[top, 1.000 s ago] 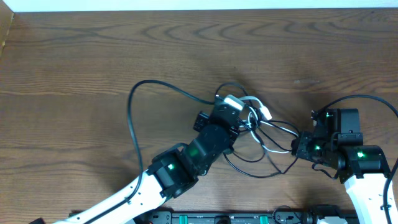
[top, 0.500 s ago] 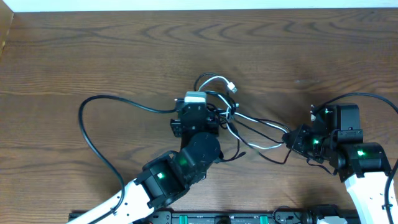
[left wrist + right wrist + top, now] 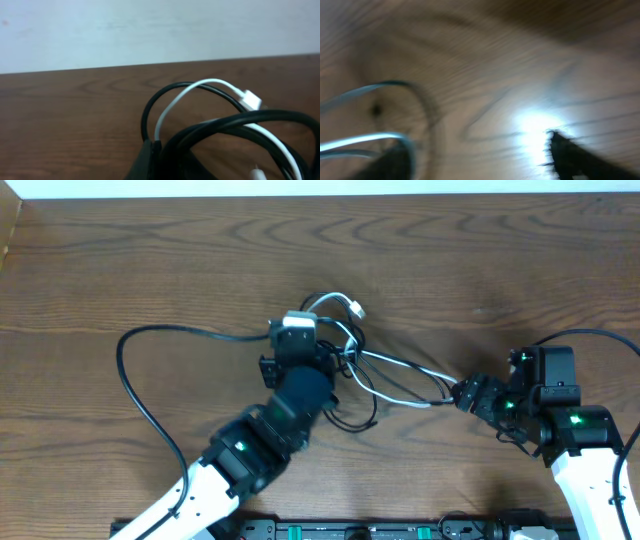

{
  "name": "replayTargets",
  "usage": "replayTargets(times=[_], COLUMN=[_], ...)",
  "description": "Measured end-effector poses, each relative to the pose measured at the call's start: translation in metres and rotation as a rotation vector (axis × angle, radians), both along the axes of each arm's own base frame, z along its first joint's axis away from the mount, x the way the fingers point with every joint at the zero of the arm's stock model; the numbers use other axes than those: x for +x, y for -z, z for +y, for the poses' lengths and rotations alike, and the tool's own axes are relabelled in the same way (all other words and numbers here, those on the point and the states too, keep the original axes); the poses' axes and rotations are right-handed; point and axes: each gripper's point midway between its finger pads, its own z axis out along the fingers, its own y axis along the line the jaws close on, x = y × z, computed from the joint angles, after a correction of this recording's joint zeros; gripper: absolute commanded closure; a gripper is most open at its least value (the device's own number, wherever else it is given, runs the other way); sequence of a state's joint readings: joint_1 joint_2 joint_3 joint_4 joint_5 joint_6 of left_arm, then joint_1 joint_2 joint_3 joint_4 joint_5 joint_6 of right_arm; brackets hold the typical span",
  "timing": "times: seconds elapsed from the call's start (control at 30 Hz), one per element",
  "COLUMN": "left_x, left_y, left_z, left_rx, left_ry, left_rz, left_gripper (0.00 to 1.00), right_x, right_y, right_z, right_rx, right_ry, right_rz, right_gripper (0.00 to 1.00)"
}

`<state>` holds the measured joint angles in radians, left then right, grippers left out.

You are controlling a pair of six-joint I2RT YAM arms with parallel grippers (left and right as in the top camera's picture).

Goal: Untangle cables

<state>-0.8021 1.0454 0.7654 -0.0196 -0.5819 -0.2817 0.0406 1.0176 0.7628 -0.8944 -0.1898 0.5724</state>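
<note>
Untangling, partway | cables (image 3: 400,370) lie mid-way across the table (image 3: 150,260), stretched between my grippers | left gripper (image 3: 338,358) closed on knotted bunch | right gripper (image 3: 462,392) opens to release strand ends | loops cross; separation not yet done

Cables (image 3: 400,372) stretched between left gripper (image 3: 318,348) and right gripper (image 3: 458,392) bar mid-table. Thick arm cord (image 3: 119,358) loops across the left. Table (image 3: 150,250) bare along far edge and near-left corner: passage there.
</note>
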Motion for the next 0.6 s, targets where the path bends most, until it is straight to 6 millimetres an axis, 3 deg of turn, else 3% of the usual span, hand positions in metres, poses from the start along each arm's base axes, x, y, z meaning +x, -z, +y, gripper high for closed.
replayTargets(times=[0.13, 0.27, 0.4, 0.6], left_x=[0.004, -0.003, -0.01, -0.017], left_y=[0.009, 0.022, 0.047, 0.066], left_z=[-0.01, -0.038, -0.06, -0.084], left_rx=[0.025, 0.005, -0.009, -0.044], left_ry=[0.147, 0.365, 0.512, 0.641], left_rz=[0.046, 0.11, 0.202, 0.264], left_gripper=[0.92, 0.92, 0.92, 0.92], right_x=[0.026, 0.05, 0.042, 0.025], right_y=[-0.006, -0.033, -0.05, -0.061], right_z=[-0.005, 0.025, 0.059, 0.083], right_rx=[-0.038, 0.036, 0.142, 0.247], right_ry=[-0.044, -0.274, -0.526, -0.695], right_rz=[-0.122, -0.323, -0.427, -0.485], right_gripper=[0.01, 0.02, 0.05, 0.13])
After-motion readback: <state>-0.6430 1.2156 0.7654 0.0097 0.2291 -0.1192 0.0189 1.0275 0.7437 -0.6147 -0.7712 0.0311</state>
